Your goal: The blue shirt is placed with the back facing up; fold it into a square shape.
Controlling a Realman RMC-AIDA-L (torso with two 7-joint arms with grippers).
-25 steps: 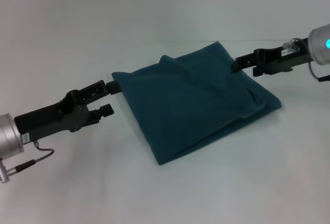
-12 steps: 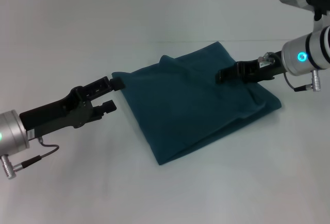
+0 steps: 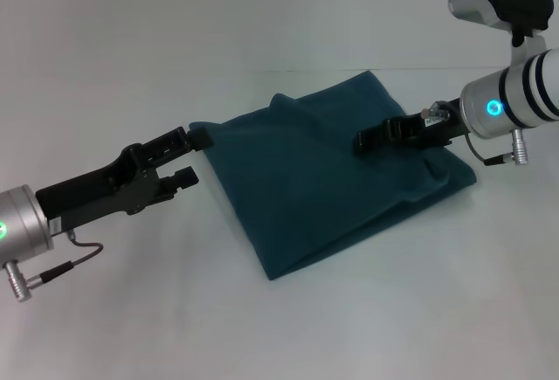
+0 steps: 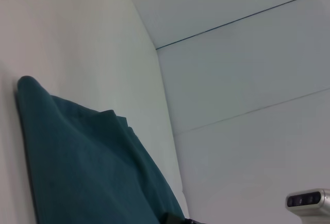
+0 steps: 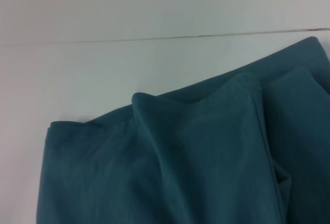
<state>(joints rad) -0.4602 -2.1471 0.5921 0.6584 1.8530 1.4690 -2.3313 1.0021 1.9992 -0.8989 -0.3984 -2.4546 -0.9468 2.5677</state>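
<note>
From my head camera, the blue shirt (image 3: 332,175) lies folded into a rough, diamond-turned square at mid-surface (image 3: 262,328), plain side up, no lettering showing. My right wrist camera alone reveals the detail: a raised ridge of cloth running across the top layer and a stacked fold edge along one side. My left wrist camera catches only one humped corner of the fabric against the white surface. My left tool (image 3: 189,158) sits at the shirt's left corner, fingers apart, upper tip hovering above the cloth edge. My right tool (image 3: 362,142) reaches over the shirt's right half; whether it is apart or together, I cannot tell.
</note>
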